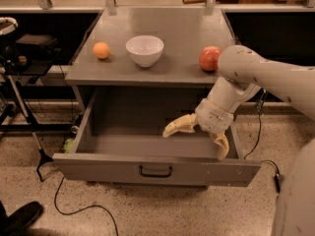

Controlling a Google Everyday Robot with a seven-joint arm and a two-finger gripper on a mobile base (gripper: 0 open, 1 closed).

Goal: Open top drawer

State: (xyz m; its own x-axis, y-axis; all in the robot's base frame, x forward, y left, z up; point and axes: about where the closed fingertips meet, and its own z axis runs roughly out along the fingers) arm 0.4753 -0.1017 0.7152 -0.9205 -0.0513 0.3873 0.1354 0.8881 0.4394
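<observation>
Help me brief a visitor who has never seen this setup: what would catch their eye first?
The top drawer stands pulled wide out of the grey cabinet. Over its right half hangs the gripper, pale fingers spread open, on a thick white arm from the right. On top sit an orange, a white bowl and a red fruit.

Grey top drawer [108, 167] pulled out, end effector [194, 143] spread inside it.

Prob. robot lab — pincer [194, 143] in top drawer [98, 166], floor cables [78, 211]
</observation>
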